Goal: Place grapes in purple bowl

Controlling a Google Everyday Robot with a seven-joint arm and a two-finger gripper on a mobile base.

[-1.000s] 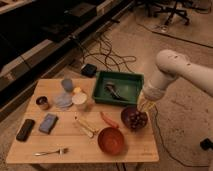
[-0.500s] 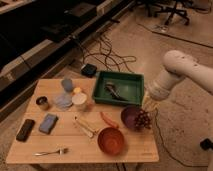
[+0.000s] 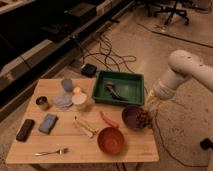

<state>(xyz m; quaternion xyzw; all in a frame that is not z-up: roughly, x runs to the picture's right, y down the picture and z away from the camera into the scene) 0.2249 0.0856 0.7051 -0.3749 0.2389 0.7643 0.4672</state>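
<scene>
The gripper [image 3: 151, 103] is held just above the bowl [image 3: 131, 116]; grapes [image 3: 143, 119] hang over its right rim. Its grip cannot be told.

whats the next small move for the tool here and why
Probably pull the tool up and away from the table. The grapes already appear to sit at the right side of the purple bowl, and the tool hangs just above and to the right of the bowl's rim, seemingly clear of the bunch. Backing off would avoid knocking the bowl or the green tray beside it.
</scene>
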